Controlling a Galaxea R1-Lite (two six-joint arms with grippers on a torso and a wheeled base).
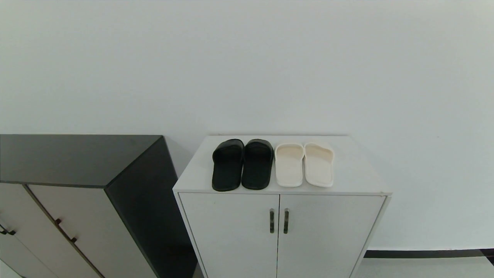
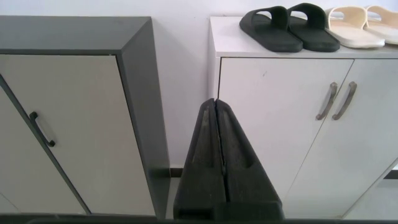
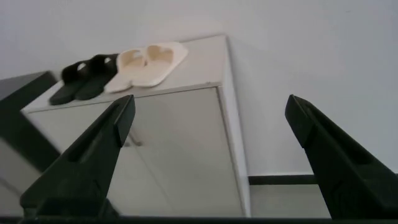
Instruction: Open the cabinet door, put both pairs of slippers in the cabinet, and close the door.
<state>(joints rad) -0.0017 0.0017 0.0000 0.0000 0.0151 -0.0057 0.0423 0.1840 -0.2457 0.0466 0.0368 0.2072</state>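
Cabinet [image 1: 227, 235] doors shut; upright handles [image 1: 271, 221] paired at centre seam. Black slippers [image 1: 227, 166] and cream slippers [image 1: 289, 166] on cabinet top, long axis front-to-back. Left gripper [image 2: 215, 107] pressed together, right gripper [image 3: 209, 106] spread wide. Both clear of cabinet front. Nearer arm: cannot tell.

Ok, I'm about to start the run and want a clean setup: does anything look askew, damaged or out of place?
Nothing stands out. The black slippers and cream slippers lie neatly paired, side by side, on top of the white cabinet. Both its doors are shut, with no visible damage.
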